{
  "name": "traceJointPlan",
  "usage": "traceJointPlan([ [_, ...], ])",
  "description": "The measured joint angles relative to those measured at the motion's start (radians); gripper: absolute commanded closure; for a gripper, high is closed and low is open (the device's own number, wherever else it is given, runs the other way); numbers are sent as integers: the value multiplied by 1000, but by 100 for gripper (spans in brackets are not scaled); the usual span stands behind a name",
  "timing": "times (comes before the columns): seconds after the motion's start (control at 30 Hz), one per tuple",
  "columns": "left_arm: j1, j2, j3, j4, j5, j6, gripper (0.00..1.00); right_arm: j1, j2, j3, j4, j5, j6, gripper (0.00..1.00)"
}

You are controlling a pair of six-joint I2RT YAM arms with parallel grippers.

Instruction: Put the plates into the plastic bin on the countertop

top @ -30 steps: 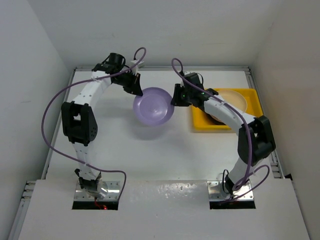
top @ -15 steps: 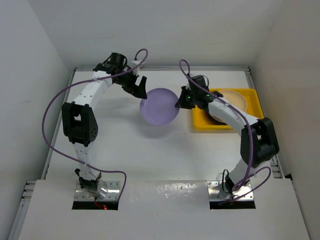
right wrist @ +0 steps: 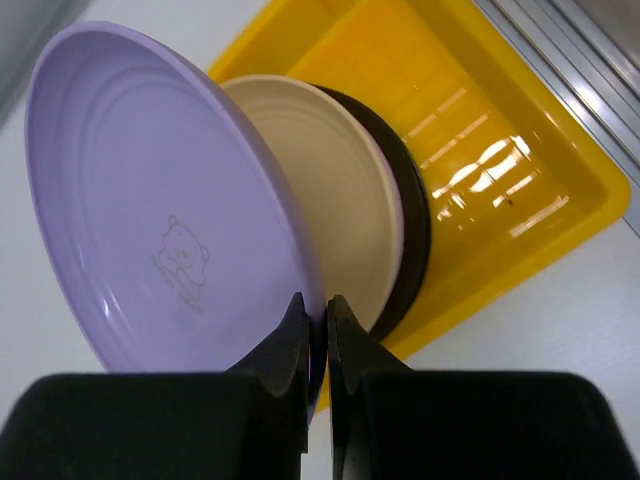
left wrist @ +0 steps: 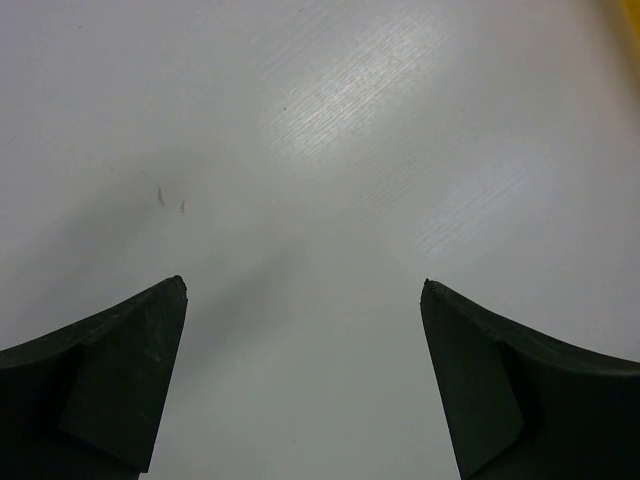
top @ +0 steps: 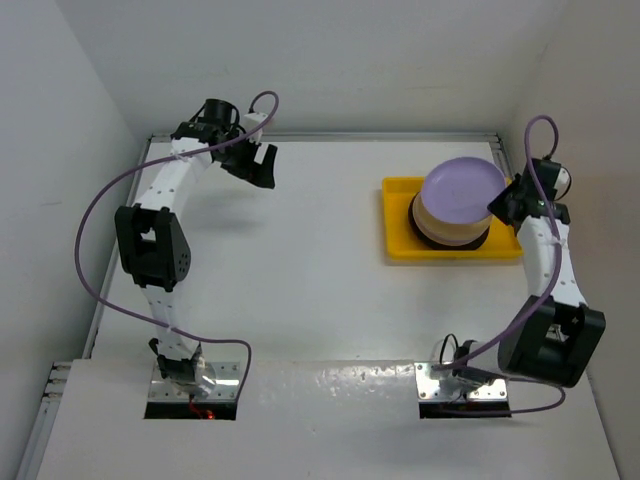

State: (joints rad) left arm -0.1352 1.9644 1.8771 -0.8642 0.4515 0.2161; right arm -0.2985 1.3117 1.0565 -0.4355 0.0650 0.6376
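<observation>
While right pincer [right wrist: 316, 322] grips one lilac plate [right wrist: 150, 200], two plates [right wrist: 340, 200], one bin [right wrist: 490, 150]

1. A robotics lab test cell, by every visible sign.
2. Plain white walls [top: 320, 60] box in a white countertop [top: 300, 290] beneath the left claw [top: 262, 170].
3. Metal base plates [top: 225, 380] sit at the foot of the arms, and purple cables [top: 82, 245] run along the arms.

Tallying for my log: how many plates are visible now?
3. A lilac plate, pinched by the right gripper, tilted over the yellow bin; a cream plate and a dark plate stacked inside it. More may be hidden in that stack.
</observation>
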Motion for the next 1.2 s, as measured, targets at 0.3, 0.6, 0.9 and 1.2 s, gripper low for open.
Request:
traceJointPlan([
  [0.3, 0, -4, -1, -2, -7, 0, 0, -34, 192, 0, -23, 6, -50, 32],
  [0.6, 11, -43, -24, -2, -11, 1, 0, -36, 179, 21, -80, 45, -90, 0],
  [0.9, 22, -119, -142, 4, -36, 11, 0, -39, -331, -82, -189, 95, -48, 0],
  [1.2, 23, -327, -504, 34, -56, 46, 0, -40, -800, -476, -433, -19, 79, 0],
])
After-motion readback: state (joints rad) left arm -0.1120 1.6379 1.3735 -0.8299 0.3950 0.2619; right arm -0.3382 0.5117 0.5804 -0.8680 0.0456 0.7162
